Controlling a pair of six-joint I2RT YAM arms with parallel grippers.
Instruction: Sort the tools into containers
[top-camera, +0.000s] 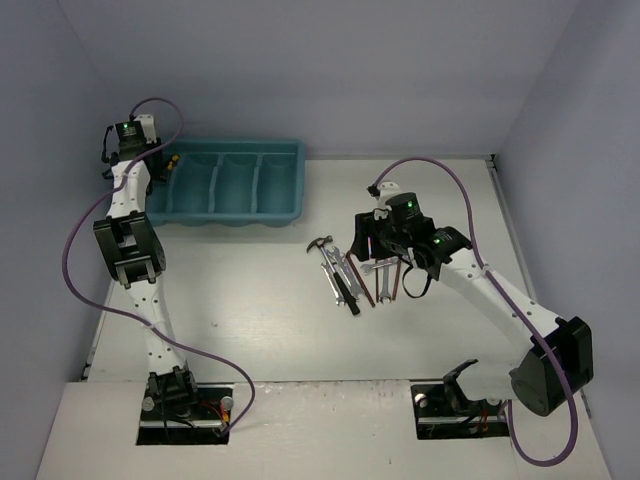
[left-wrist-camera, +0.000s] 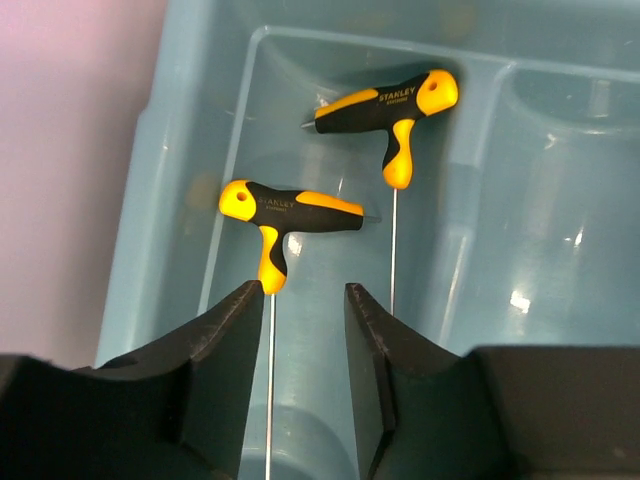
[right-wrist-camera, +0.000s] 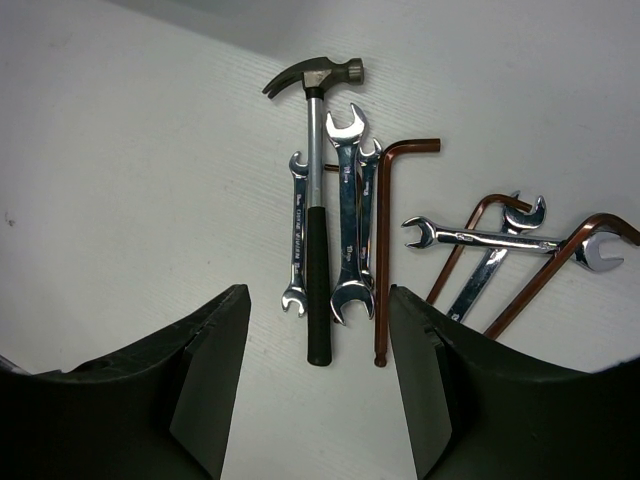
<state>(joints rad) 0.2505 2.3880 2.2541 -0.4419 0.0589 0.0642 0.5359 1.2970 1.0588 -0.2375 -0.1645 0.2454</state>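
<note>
The teal tray (top-camera: 290, 165) stands at the back left, with four narrow compartments. Two yellow-and-black T-handle keys (left-wrist-camera: 290, 208) (left-wrist-camera: 395, 100) lie in its leftmost compartment (left-wrist-camera: 330, 400). My left gripper (left-wrist-camera: 305, 300) hangs open and empty just above them, at the tray's left end (top-camera: 162, 165). The other tools lie in a pile (top-camera: 358, 275) on the table. It holds a dark-handled hammer (right-wrist-camera: 316, 200), several silver wrenches (right-wrist-camera: 346, 220) and three dark red L-shaped keys (right-wrist-camera: 384, 250). My right gripper (right-wrist-camera: 316, 292) is open and empty above the pile (top-camera: 375, 240).
The white table (top-camera: 250, 300) is walled by grey panels at the back and both sides. The tray's three other compartments (top-camera: 240, 180) look empty. Purple cables (top-camera: 430, 165) loop off both arms. More wrenches and red keys (right-wrist-camera: 500, 245) lie crossed to the right of the hammer.
</note>
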